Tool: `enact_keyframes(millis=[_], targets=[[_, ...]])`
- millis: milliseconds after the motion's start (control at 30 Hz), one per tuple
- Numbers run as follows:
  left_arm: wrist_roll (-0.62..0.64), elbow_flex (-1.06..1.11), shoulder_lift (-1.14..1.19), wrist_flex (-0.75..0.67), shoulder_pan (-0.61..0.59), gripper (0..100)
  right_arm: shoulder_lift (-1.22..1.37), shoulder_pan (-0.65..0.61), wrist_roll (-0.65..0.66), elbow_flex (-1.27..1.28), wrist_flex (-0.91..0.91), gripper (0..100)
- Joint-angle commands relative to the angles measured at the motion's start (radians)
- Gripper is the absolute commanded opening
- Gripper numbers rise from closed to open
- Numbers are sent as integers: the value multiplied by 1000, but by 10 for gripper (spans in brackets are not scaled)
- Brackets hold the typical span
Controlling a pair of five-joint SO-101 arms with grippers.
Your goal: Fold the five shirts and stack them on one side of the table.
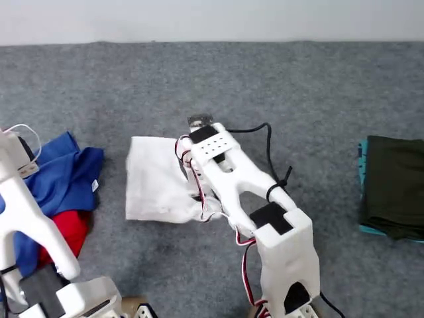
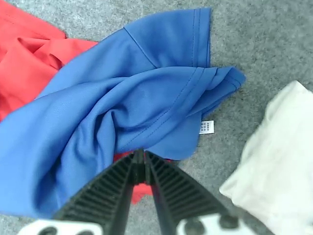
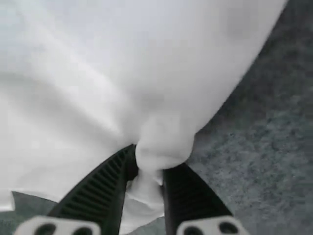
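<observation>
Nearest you, the right arm (image 1: 265, 218) is rising from the bottom centre of the high view and leaning up toward mid-frame. It is lying across the right-hand edge of the white shirt (image 1: 156, 182).

That shirt is resting on the grey table (image 1: 265, 86), just left of centre. It is looking partly folded into a rough block, with its longer side running up and down the frame.

The folded stack (image 1: 394, 185), a dark shirt on a teal one, is sitting at the right edge, well apart from the white shirt. So the shirt is lying left of the stack, and the right arm is standing between the two; it is clearly the nearer arm for any carry that way.

At the left edge the blue shirt (image 1: 66, 172) is lying crumpled over the red shirt (image 1: 69, 228), both unfolded.

The right gripper (image 3: 146, 166) is pinching a bunched fold of the white shirt between its jaws. You are holding it by the side facing the stack, so I judge that a pull toward the right of the frame is what the next move is calling for.

The left gripper (image 2: 141, 156) is hanging over the blue shirt with its jaws pressed together, and no cloth is showing between them.
</observation>
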Motion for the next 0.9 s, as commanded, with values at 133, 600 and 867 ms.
enact_keyframes(millis=[133, 600, 867], targets=[[-9, -5, -44, 23, -6, 15, -5, 219, 261, -8, 225, 9], [-121, -5, -44, 23, -6, 15, 5, 676, 1332, -288, 35, 9], [-121, -5, -44, 23, -6, 15, 8, 621, 1514, -316, -283, 9]])
